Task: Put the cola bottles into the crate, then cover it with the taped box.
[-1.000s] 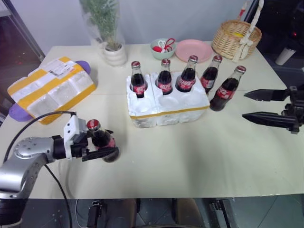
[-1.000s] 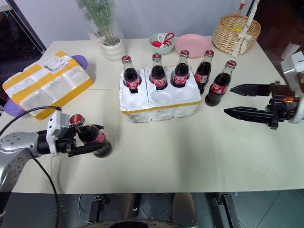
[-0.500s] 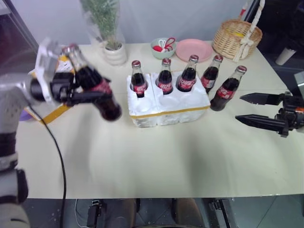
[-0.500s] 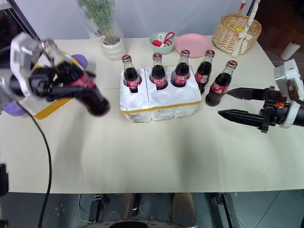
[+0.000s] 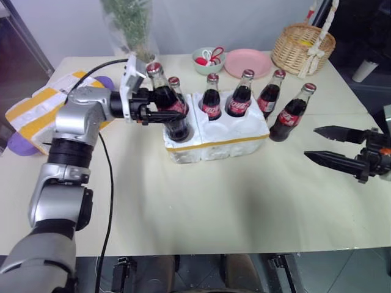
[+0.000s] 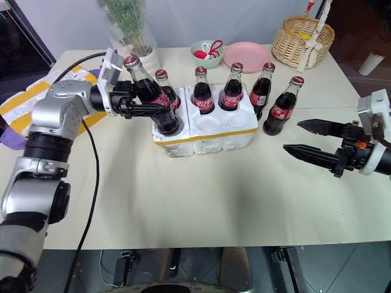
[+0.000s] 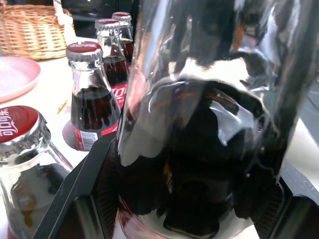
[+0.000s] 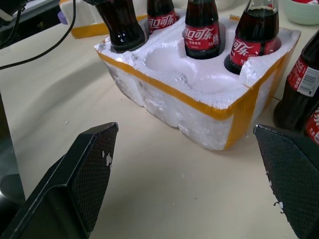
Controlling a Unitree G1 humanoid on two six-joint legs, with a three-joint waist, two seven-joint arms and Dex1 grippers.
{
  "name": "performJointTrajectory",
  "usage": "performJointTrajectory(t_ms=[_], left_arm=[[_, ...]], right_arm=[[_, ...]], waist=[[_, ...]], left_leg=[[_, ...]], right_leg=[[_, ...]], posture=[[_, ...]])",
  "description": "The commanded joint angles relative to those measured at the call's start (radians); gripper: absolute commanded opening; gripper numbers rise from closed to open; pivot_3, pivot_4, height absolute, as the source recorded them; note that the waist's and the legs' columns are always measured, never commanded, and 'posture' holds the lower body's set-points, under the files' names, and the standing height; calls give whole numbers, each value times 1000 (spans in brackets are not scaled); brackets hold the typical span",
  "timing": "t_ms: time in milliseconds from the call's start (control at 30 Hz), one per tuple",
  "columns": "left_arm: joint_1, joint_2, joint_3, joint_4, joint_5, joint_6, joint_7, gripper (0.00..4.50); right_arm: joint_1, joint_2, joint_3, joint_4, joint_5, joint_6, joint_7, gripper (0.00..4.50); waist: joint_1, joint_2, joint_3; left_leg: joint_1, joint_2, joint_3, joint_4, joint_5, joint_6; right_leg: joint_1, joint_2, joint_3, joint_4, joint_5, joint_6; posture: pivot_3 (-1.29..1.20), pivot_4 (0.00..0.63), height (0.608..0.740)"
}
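Far left on the tabletop (image 5: 201,207): taped box (image 5: 30,119), lying partly behind the left arm, with a purple object (image 5: 15,145) poking out from under its near left end. Just right of that, left tool (image 5: 160,110) clamped on a cola bottle (image 5: 164,101), held tilted with red cap toward the far left and base over the near left well of the crate (image 5: 215,139); contact between base and well not clear. In the left wrist view, dark glass of the held bottle pressed between the black fingers (image 7: 82,191). Behind the tool, near the far edge, a potted plant (image 5: 131,30). Centre: the crate, with three bottles (image 5: 211,97) standing upright in the far row of wells, remaining near wells unfilled. Far side, a green bowl (image 5: 206,61) with scissors and a pink plate (image 5: 249,63). Just right of the crate, two more bottles (image 5: 292,113) standing on the tabletop, touching or nearly touching its right side. Far right corner: wicker basket (image 5: 303,46). Right edge: right tool (image 5: 330,145) hovering above the tabletop, spread wide, gripping nothing, pointing left toward the crate, well apart from it.
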Motion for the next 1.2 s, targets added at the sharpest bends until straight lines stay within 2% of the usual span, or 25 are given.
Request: performJointTrajectory(t_ms=[33,200,333,400,467,667,833,900,1000,1200], left_arm=[[-22,-20,31,17,17,-55,12,2708],[51,-47,-15,3,102,-149,20,2708],[109,-33,-61,-22,173,-219,6,2708],[109,-22,-51,-30,169,-202,3,3751],[109,-14,-38,-38,163,-192,7,4456],[136,80,57,-162,63,-53,-8,4456],[182,275,203,-402,-202,330,-91,4456],[210,321,246,-488,-291,445,-82,4456],[261,327,281,-593,-355,508,-23,4456],[400,325,281,-749,-379,506,43,4456]], right_arm=[[18,22,-43,-27,-5,-38,-29,4500],[26,45,-1,-11,-79,-108,-84,4500],[-7,67,40,28,-130,-153,-143,4500],[-19,75,50,44,-145,-171,-156,4500],[-25,80,62,60,-165,-192,-166,4500],[-43,104,93,126,-242,-263,-223,4500],[-62,155,91,151,-249,-262,-292,4500],[-75,173,103,166,-244,-253,-309,4500],[-96,189,151,194,-274,-278,-316,4500],[-233,232,254,332,-345,-340,-343,4500]], waist=[[2,0,0],[0,0,0],[-5,-1,0],[-6,0,0],[-5,0,0],[-2,0,0],[-8,0,0],[-5,0,0],[0,0,0],[-4,0,0]], left_leg=[[0,0,0,0,0,0],[0,0,0,0,0,0],[0,0,0,0,0,0],[0,0,0,0,0,0],[1,0,0,0,0,0],[1,0,0,0,0,0],[0,0,-1,0,0,0],[1,0,-1,0,0,0],[1,0,-1,0,0,0],[2,0,-1,1,0,0]], right_leg=[[0,0,0,0,0,0],[0,0,0,0,0,0],[0,0,0,0,0,0],[0,0,0,0,0,0],[-1,0,0,1,0,0],[0,0,0,1,0,0],[-1,0,0,1,0,0],[0,0,0,2,0,0],[1,0,1,2,0,0],[1,0,1,2,0,-1]], posture=[[0,150,737],[0,150,737],[0,150,737],[0,150,737],[0,150,737],[0,150,737],[0,150,737],[0,150,737],[0,150,737],[0,150,737]])
